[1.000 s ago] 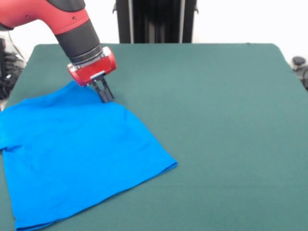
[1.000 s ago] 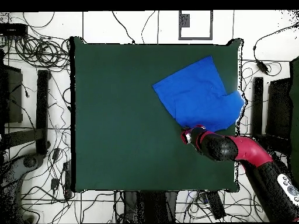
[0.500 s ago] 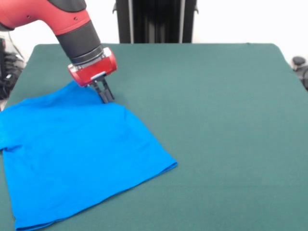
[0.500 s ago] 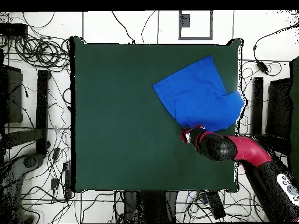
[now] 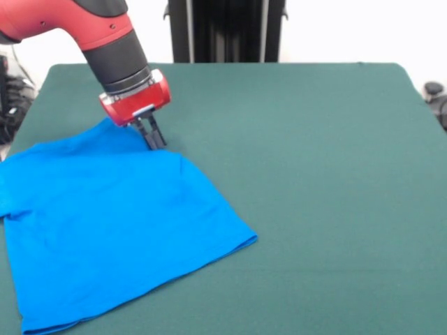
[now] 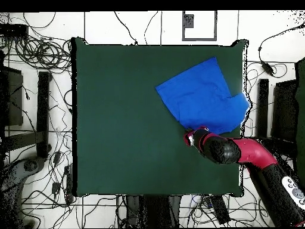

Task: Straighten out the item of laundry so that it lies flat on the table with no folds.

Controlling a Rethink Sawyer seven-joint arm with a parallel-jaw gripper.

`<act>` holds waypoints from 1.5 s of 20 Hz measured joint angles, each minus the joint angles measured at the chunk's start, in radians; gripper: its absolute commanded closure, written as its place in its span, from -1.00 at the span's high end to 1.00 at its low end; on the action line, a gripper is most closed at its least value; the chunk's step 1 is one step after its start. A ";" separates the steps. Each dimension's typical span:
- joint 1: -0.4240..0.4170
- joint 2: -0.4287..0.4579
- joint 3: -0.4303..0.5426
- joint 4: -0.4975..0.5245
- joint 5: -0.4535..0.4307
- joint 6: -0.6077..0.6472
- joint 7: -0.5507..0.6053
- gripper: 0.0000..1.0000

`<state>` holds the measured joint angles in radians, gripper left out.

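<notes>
**Inspector:** One item only under review. Where does it lie?

**Arm:** Reading the front view left to right: the blue T-shirt (image 5: pixel 112 230) covers the left near part of the table (image 5: pixel 314 174), its left side running off the picture's edge. It is mostly spread, with a doubled-looking hem along the near right edge and soft ripples across the body. My gripper (image 5: pixel 155 139) stands at the shirt's far edge, tips down at the cloth. Right of that, bare green felt. From overhead, the shirt (image 6: pixel 202 98) sits near one table corner, a sleeve reaching the table's edge.

**Inspector:** State of your jaws?

**Arm:** Close together, near enough clenched; whether a pinch of fabric sits between them I cannot tell.

**Inspector:** Handling assessment?

**Arm:** Judged thin, light, limp, not fragile. It should drag on the felt rather than slide, and bunch if pushed. I would take hold at an edge or corner, pinching low, and pull outward, away from the fold.
</notes>
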<state>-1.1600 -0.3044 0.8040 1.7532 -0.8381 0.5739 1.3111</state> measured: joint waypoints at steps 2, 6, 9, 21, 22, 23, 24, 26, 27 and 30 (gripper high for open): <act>0.000 0.000 0.000 -0.001 -0.001 -0.002 0.000 -1.00; 0.000 0.000 0.000 -0.001 -0.002 -0.007 0.000 1.00; 0.001 0.000 0.001 0.001 0.001 -0.007 0.000 1.00; 0.001 -0.001 0.000 0.001 0.002 -0.007 0.000 1.00; 0.002 -0.001 0.000 0.001 0.002 -0.007 0.000 1.00; 0.002 -0.001 0.000 0.001 0.002 -0.007 0.000 1.00; 0.002 -0.004 0.000 0.002 0.004 -0.007 0.000 1.00; 0.001 -0.014 0.000 0.002 0.006 -0.007 0.000 1.00; 0.001 -0.021 0.000 0.002 0.006 -0.007 0.000 1.00; 0.002 -0.058 0.000 0.003 0.011 -0.007 0.000 1.00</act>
<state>-1.1580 -0.3623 0.8040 1.7563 -0.8268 0.5669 1.3111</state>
